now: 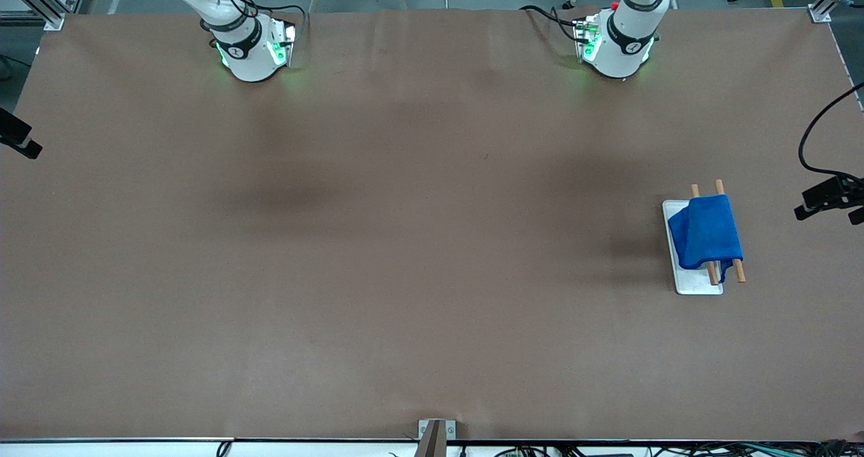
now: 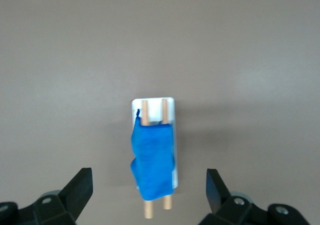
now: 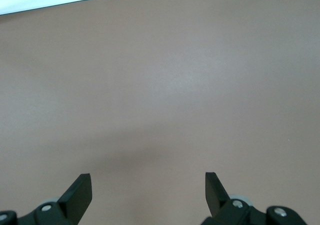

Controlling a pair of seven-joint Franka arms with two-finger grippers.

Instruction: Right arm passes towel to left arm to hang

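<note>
The towel (image 1: 705,231) was already on the rack (image 1: 695,285). It lay draped over the two wooden rails (image 1: 738,270) that ran above the white base plate, bunched a little along one edge, covering most of the rails' length. The bare rail ends stuck out past the cloth at both ends, the longer stretch at the end nearer the front camera. The rack stood toward the left arm's end of the table (image 1: 405,241), nearer the front camera than that arm's base, with brown tabletop all around it.

The left arm (image 1: 624,38) showed its green-lit base and lower links at the top of the front view, a small red knob beside it. Its hand was raised at the right edge of that view. From its wrist camera, the left gripper (image 2: 150,195) hung high over the rack, looking straight down on the towel (image 2: 152,165) and the rails (image 2: 164,111). Its two black fingers (image 2: 80,187) stood wide apart with nothing between them, well clear of the cloth.

The right arm (image 1: 236,38) also showed its base and part of its gripper in the front view and waited. The right gripper (image 3: 148,195) hung over bare brown table (image 3: 160,85) at its own end, its fingers (image 3: 80,192) spread wide and holding nothing.
</note>
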